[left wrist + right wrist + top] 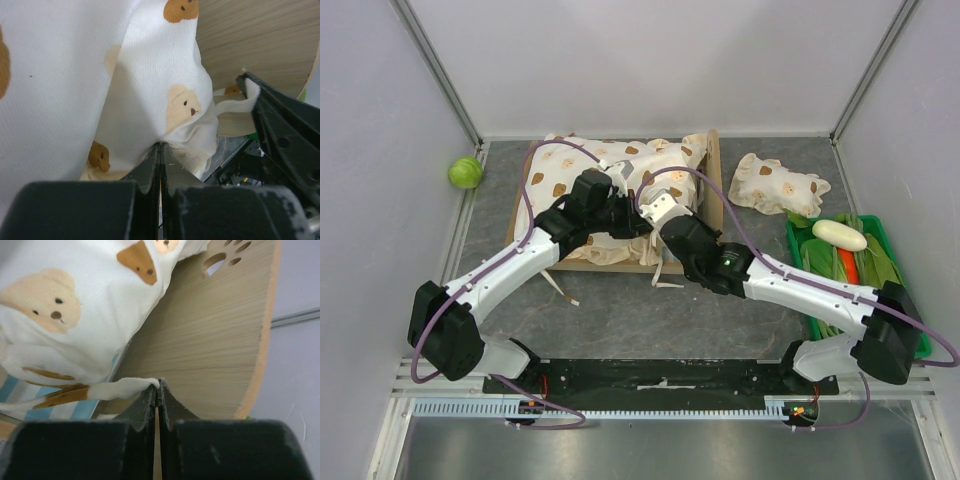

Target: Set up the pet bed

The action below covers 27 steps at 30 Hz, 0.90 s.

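The pet bed point(215, 350) has both grippers at it. The right gripper point(157, 387) has its fingers pressed together, pinching the end of a white tie point(120, 388) just in front of the wooden headboard point(235, 315). The left gripper point(160, 150) is squeezed tight on a fold of the bear cushion point(60, 75). The cushion lies bunched on the striped base point(80, 411). In the top view the bed sits in the upper middle. Its long side runs left to right, with the headboard standing up at the right end.
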{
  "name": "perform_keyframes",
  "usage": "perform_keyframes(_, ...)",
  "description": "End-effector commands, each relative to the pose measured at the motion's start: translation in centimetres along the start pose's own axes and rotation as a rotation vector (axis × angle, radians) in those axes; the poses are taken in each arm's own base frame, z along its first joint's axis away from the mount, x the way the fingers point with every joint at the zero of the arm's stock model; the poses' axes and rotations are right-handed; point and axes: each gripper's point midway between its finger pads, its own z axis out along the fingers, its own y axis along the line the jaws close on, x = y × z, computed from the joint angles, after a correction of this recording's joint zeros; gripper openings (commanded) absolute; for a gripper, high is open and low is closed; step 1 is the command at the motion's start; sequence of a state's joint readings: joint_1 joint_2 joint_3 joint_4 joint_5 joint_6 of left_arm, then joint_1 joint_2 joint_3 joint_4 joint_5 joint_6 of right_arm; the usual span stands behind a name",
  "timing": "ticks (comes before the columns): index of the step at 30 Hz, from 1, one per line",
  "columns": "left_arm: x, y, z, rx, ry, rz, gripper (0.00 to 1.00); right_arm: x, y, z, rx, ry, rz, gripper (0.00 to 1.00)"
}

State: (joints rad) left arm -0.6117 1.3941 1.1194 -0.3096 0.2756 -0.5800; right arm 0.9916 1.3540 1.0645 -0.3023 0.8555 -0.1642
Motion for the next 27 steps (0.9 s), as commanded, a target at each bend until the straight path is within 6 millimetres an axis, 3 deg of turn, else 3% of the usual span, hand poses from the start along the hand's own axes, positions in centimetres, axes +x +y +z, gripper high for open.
perform_keyframes(1, -0.7, -1.1, 0.2, 0.065, -0.021, -0.020, 0.02, 1.5, 0.7, 1.1, 0.018, 0.033, 0.020, 0.07)
perform_keyframes(7, -0.3, -0.9, 0.3, 0.064, -0.014, -0.024, 0.02, 3.1, 2.6, 0.7, -0.052, 0.094, 0.137, 0.20)
perform_keyframes(10, -0.3, -1.0, 0.3, 0.067, -0.014, -0.024, 0.02, 2.5, 2.2, -0.3, -0.079, 0.095, 0.215, 0.37)
perform_keyframes(11, -0.3, -0.9, 0.3, 0.067, -0.014, -0.024, 0.02, 1.7, 1.6, -1.0, -0.090, 0.067, 0.250, 0.49)
perform_keyframes(13, -0.4, -1.0, 0.4, 0.067, -0.016, -0.028, 0.02, 0.6, 1.3, -1.8, -0.133, 0.032, 0.294, 0.55)
perform_keyframes(16, -0.5, -1.1, 0.4, 0.073, -0.018, -0.037, 0.02, -0.9, -0.4, -3.4, -0.152, -0.018, 0.369, 0.62)
perform_keyframes(19, -0.7, -1.3, 0.5, 0.078, -0.025, -0.043, 0.02, -2.6, -2.5, -5.3, -0.170, -0.076, 0.437, 0.63)
perform_keyframes(22, -0.8, -1.4, 0.8, 0.083, -0.023, -0.049, 0.02, -4.0, -5.6, -7.6, -0.155, -0.170, 0.539, 0.65)
perform_keyframes(27, -1.5, -2.0, 1.4, 0.109, -0.035, -0.080, 0.02, -1.3, -8.9, -7.2, 0.033, -0.127, 0.643, 0.78)
